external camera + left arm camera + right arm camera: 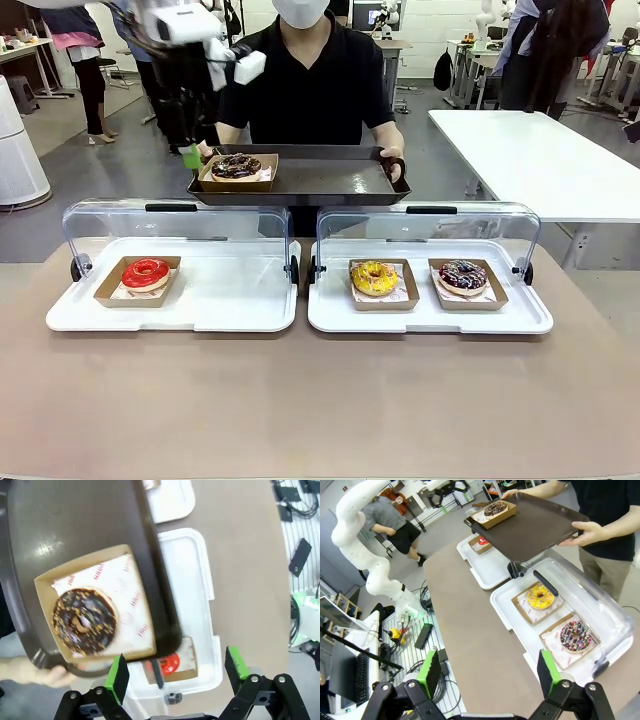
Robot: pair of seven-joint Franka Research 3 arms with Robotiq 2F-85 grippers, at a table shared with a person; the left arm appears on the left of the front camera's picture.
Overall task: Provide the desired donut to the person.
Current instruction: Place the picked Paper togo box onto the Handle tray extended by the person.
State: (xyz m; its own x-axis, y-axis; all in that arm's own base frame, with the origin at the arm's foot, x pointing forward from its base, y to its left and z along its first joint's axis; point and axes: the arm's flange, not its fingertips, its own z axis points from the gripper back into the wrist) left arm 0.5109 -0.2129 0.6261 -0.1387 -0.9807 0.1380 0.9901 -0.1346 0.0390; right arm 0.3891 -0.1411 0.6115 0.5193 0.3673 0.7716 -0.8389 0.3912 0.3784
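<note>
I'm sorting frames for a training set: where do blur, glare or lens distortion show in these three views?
Front view: the left arm is motion-blurred, the clear lids carry pale sheen. Left wrist view: soft throughout, the chocolate donut lacks crisp detail, a glare patch sits on the dark tray. Right wrist view: sharp, but the wide lens bows the table edge.

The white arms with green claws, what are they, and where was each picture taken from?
Two robot arms at a table. One picture looks across it at a person; the other two come from wrist cameras, showing the left gripper and right gripper, both open and empty. The person holds a tray carrying a chocolate donut, with the left gripper near it. On the table, two white cases, lids up, hold a red donut, a yellow donut and a sprinkled donut.
</note>
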